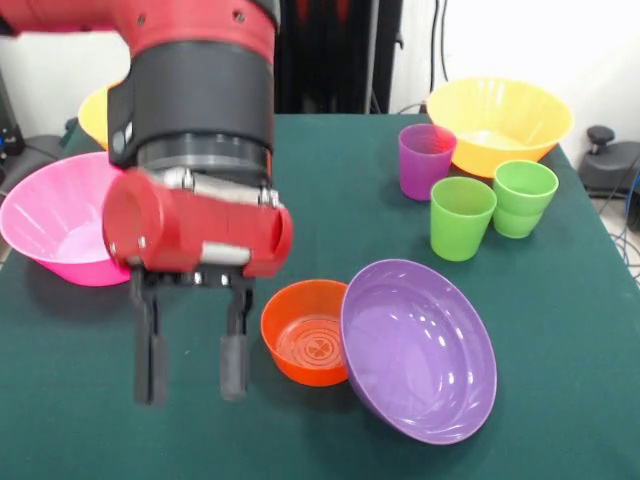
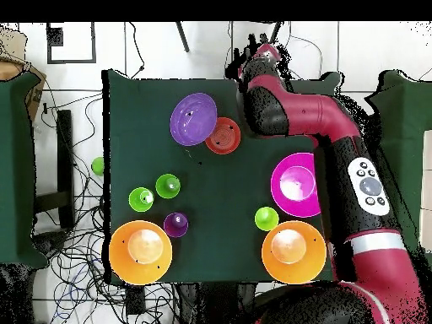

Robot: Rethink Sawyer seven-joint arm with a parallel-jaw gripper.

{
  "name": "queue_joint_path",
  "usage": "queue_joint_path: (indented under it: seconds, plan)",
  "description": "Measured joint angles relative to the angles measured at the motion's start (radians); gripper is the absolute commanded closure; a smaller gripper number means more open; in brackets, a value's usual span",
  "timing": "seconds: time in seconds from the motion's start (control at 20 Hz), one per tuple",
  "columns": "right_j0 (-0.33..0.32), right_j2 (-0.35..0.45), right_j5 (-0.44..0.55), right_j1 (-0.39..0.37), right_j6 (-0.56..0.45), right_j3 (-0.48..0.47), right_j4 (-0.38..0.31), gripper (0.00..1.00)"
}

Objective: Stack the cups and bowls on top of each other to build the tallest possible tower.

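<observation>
Hanging over the table's near edge in the front view, the gripper point(image 1: 190, 365) has its fingers spread apart, holding nothing. Just beside it sits the small orange bowl point(image 1: 306, 331), with the purple bowl point(image 1: 420, 348) tilted against it, so no tower stands. Only the overhead view shows a green cup point(image 2: 267, 218) between the pink bowl point(image 2: 296, 184) and an orange-yellow bowl point(image 2: 294, 251). Can't read any writing.

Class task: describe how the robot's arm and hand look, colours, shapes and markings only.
The arm is glossy red with black sections. A thick black cylindrical wrist with a silver ring carries a rounded red housing. Below it, the hand has two slim black fingers. In the overhead view, a pale oval button panel marks the arm.
</observation>
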Motion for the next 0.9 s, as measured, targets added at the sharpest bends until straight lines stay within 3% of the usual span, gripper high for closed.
queue_joint_path:
  seconds: [0.1, 0.35, 0.55, 0.7, 0.9]
  plan:
    - [0.039, -0.059, -0.073, -0.038, 0.022, 0.027, 0.003, 0.00]
    - [0.118, -0.151, -0.077, -0.097, 0.057, 0.073, 0.020, 0.00]
    - [0.205, -0.241, 0.002, -0.142, 0.110, 0.122, 0.097, 0.00]
    - [0.257, -0.297, 0.135, -0.161, 0.181, 0.165, 0.209, 0.00]
    - [0.282, -0.329, 0.287, -0.160, 0.272, 0.203, 0.317, 0.00]
